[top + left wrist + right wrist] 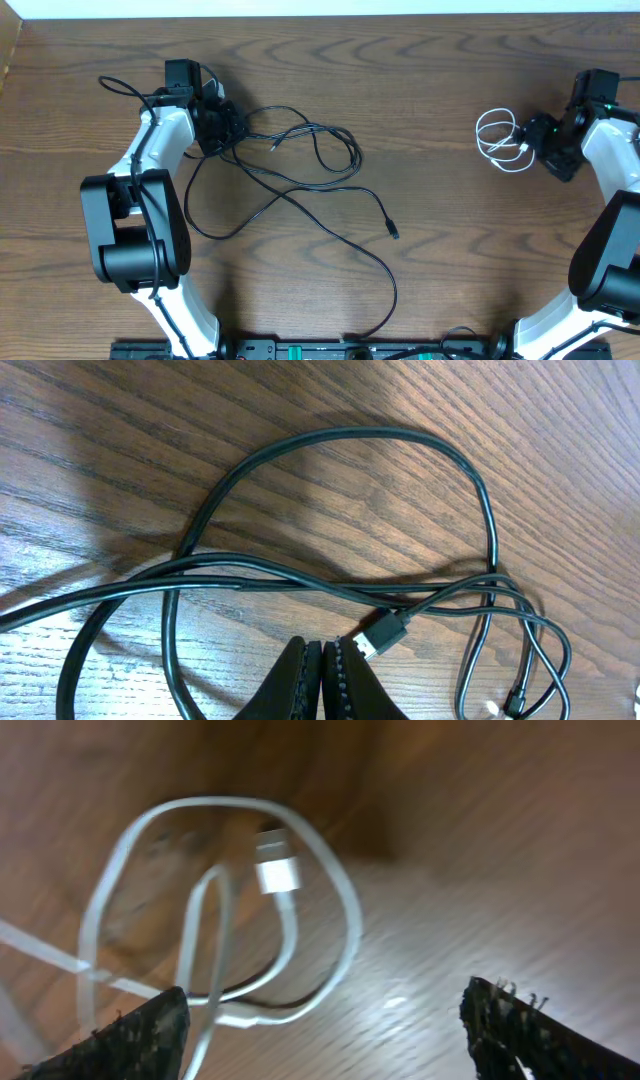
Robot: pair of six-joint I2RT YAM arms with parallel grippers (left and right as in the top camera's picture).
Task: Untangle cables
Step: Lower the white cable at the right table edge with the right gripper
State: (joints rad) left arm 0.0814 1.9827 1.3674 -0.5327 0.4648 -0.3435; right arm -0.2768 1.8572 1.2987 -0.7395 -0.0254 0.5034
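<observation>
Left gripper: the left gripper [320,650] has its fingers pressed together. Nothing shows between them, so it seems to hold no cord.

Black plug: a black plug [381,635] lies on the wood just beside those fingertips, at about two to three o'clock from them in the left wrist view.

Black cables: the black cables [370,429] sprawl at three o'clock from the left gripper in the overhead view. They are looped and cross each other in several places. One long strand trails off toward five o'clock and on to the table's near edge.

Table: the brown wood-grain table [430,70] is bare between the black tangle and the white coil.

White cable: the white cable [200,802] lies in a small loose coil well apart from the black ones. It is at nine o'clock from the right gripper in the overhead view, and its white plug [277,872] rests inside the coil.

Right gripper: the right gripper [325,1005] has its fingers spread wide and grips nothing. The white coil lies on the wood below and ahead of the gap.

Done so far: judging by the layout, the white cord is already separated and set to the right.

Left to do: the two black cords look interlaced, so pulling them apart appears to be the main remaining work.

Writing: no brand, label or lettering can be read on any cord, plug or arm.
</observation>
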